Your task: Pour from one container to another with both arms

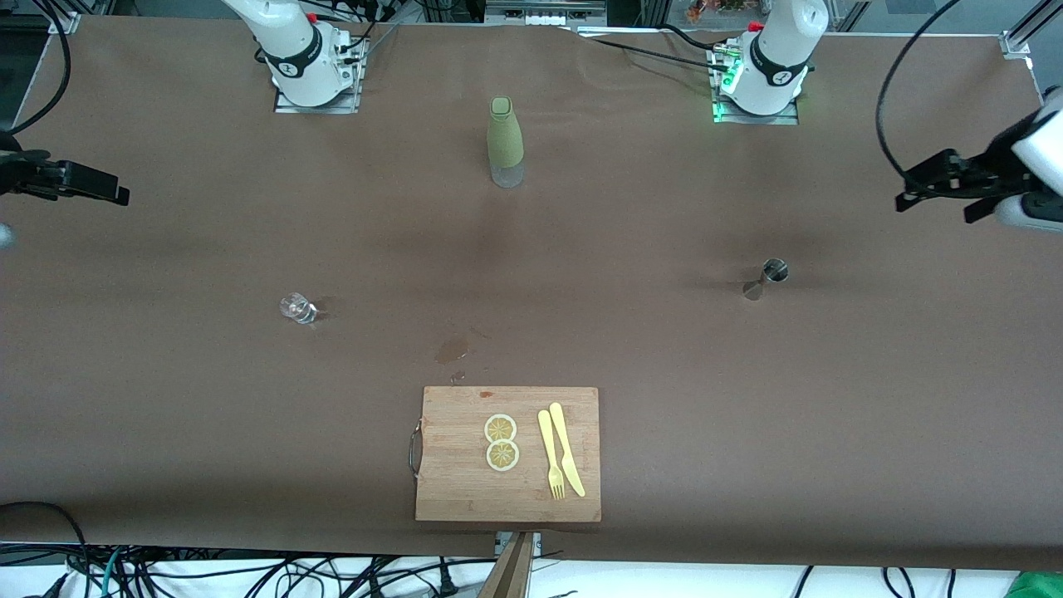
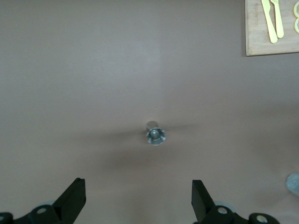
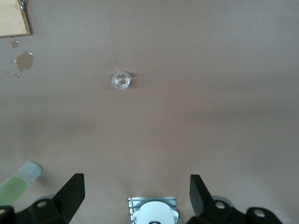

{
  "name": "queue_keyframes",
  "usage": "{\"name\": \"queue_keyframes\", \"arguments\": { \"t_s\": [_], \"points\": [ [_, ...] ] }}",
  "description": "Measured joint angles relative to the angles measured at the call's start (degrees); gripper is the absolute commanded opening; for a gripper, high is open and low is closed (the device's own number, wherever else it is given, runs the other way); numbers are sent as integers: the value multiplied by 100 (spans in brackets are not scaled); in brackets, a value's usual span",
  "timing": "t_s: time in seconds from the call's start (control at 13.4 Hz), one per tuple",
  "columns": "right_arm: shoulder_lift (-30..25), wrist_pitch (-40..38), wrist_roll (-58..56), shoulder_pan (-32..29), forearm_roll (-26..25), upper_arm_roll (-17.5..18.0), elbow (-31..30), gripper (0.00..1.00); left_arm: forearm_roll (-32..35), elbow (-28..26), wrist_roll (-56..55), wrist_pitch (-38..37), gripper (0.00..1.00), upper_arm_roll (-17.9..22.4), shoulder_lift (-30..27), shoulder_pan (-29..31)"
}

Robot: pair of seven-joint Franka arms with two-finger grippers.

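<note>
A bottle in a green sleeve [image 1: 505, 141] stands upright between the two arm bases. A small clear glass [image 1: 297, 308] [image 3: 121, 80] sits toward the right arm's end of the table. A metal jigger [image 1: 766, 278] [image 2: 155, 133] stands toward the left arm's end. My left gripper [image 1: 909, 189] [image 2: 137, 186] hangs open and empty over the table's end, apart from the jigger. My right gripper [image 1: 112, 189] [image 3: 135, 181] hangs open and empty over the other end, apart from the glass.
A wooden cutting board [image 1: 453, 490] with two lemon slices [image 1: 501, 441], a yellow fork [image 1: 550, 455] and a yellow knife [image 1: 566, 448] lies near the front edge. A wet stain [image 1: 451, 350] marks the brown cloth just above it. The bottle's base [image 3: 18, 182] shows beside the right gripper.
</note>
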Motion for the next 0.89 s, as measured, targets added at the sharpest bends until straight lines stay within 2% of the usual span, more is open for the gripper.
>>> {"name": "queue_keyframes", "arguments": {
  "t_s": [0.3,0.67,0.89],
  "points": [
    [-446,87,-2,0,0,6,-242,100,5,0,-612,-37,100,-449,-19,189],
    [-775,83,5,17,-10,68,-747,100,5,0,-615,-54,100,-462,-25,300],
    [-902,91,5,137,-225,108,-883,100,5,0,-615,-54,100,-475,-25,300]
  ]
}}
